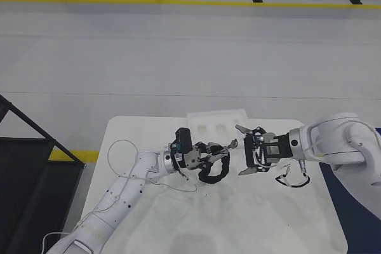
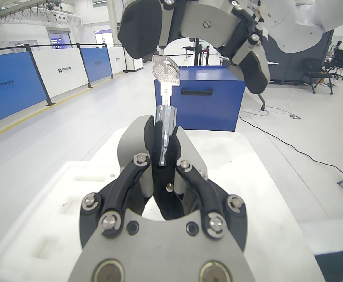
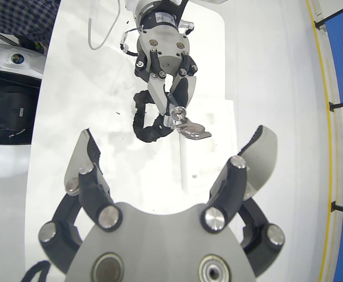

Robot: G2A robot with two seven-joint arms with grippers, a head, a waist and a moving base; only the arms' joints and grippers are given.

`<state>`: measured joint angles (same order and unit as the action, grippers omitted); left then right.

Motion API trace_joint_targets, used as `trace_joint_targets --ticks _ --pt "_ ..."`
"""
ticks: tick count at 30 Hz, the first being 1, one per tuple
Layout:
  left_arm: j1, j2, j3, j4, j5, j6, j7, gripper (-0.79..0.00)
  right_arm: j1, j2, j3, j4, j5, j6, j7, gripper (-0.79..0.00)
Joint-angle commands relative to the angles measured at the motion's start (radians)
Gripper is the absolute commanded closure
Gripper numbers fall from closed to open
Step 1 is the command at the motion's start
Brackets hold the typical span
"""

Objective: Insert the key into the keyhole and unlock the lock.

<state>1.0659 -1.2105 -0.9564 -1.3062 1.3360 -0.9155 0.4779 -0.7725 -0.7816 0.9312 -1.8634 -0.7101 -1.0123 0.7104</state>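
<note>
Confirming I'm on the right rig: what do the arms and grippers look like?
The left arm and right arm have glossy white shells. The left gripper and right gripper match: grey plates, black linkages, silver screws, black textured pads. A white cable loops along the left arm.

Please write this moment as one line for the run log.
left gripper: shut on cable lock | key: in keyhole, unheld | right gripper: open, facing key head, not touching
</note>
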Motion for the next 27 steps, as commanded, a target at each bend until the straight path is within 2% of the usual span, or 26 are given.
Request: trace_joint_targets --ticks 1,2,4,5,15,23,27 --pt "-0.002 0.001 0.001 0.001 0.002 -0.015 -0.006 0.000 -0.004 -0.001 -0.004 -0.004 -0.046 0.000 -0.027 -0.622" --pt "-0.003 0.001 0.001 0.002 0.002 -0.020 -0.008 0.000 -0.005 -0.002 -0.005 -0.005 -0.068 0.000 -0.040 -0.573" --pt "-0.003 0.002 0.000 0.002 0.001 -0.029 -0.013 0.000 -0.007 -0.003 -0.005 -0.006 -0.107 0.000 -0.066 -0.406" --pt "-0.003 0.003 0.000 0.002 0.001 -0.032 -0.017 0.000 -0.008 -0.003 -0.005 -0.008 -0.130 0.000 -0.074 -0.385" --pt "-0.002 0.004 0.003 -0.002 -0.013 -0.056 -0.038 0.000 -0.038 -0.001 0.023 -0.047 -0.271 0.001 -0.163 -0.366" --pt "-0.001 0.006 0.000 -0.008 -0.021 -0.064 -0.048 0.000 -0.056 0.004 0.036 -0.071 -0.324 0.000 -0.175 -0.354" --pt "0.001 0.007 -0.001 -0.009 -0.027 -0.068 -0.051 0.000 -0.061 0.006 0.045 -0.083 -0.345 0.000 -0.180 -0.283"
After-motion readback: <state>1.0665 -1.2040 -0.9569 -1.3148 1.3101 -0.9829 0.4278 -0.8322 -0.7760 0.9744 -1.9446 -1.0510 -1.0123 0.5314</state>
